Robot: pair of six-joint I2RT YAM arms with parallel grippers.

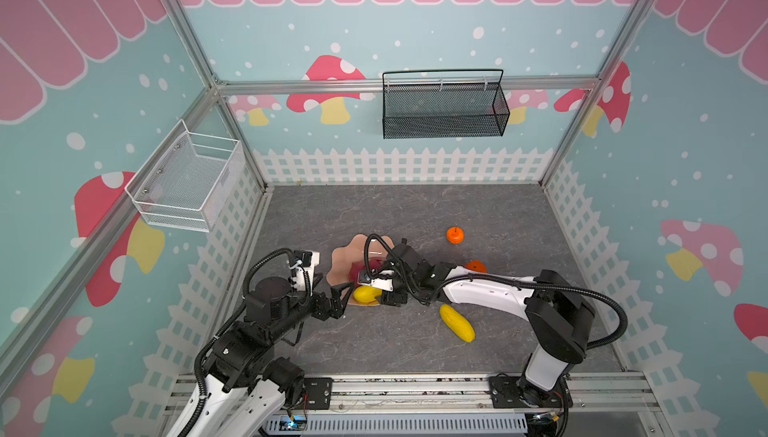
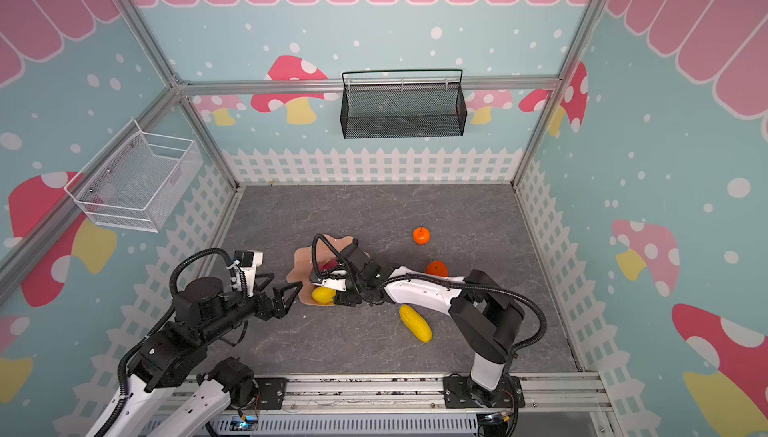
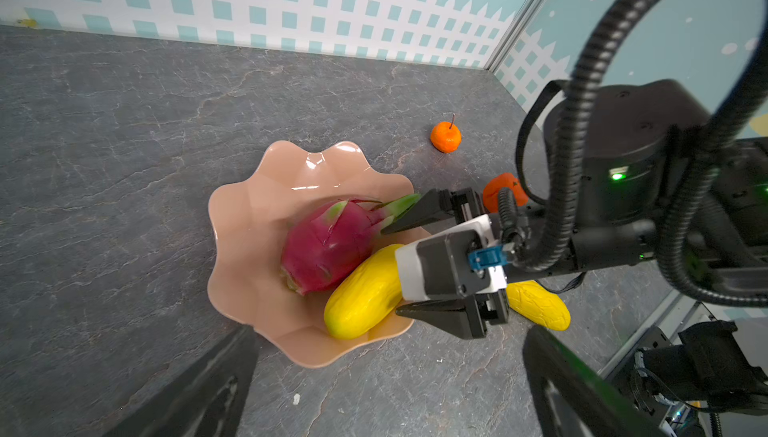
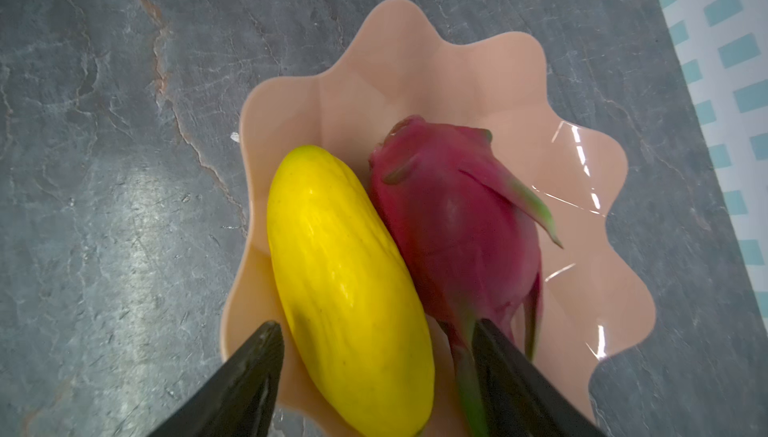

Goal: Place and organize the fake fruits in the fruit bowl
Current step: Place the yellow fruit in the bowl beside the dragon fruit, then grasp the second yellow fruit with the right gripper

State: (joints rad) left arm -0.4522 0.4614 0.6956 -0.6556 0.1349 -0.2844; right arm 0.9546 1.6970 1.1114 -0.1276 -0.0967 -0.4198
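Straddling the yellow fruit (image 4: 345, 281), the right gripper (image 4: 376, 324) has its jaws standing apart on either side and pinches nothing; one finger sits clear of the fruit's flank and the other lies over the green stem end of the dragon fruit (image 4: 453, 223). Both fruits lie inside the fruit bowl (image 4: 415, 60), side by side and touching, the yellow one along the wall nearer the arm. The left gripper (image 1: 345, 300) hovers just beside the bowl's near rim, its jaws also spread and empty. Farther out on the table (image 1: 374, 214) three fruits wait: a second yellow fruit (image 1: 457, 322) lying near the right arm's forearm, a stemmed orange (image 1: 455, 235) upright and well apart toward the back, and another orange (image 1: 476, 266) half hidden behind the right arm. By my reading the step in hand is setting the yellow fruit down, so two of five are placed. The next move seems to call for lifting the right gripper straight out without dragging the dragon fruit's stem, then reaching for the second yellow fruit, which is closest, and laying it in the open part of the bowl. No brand, label or writing can be read anywhere; only a small green light shows on the right arm in the left wrist view.
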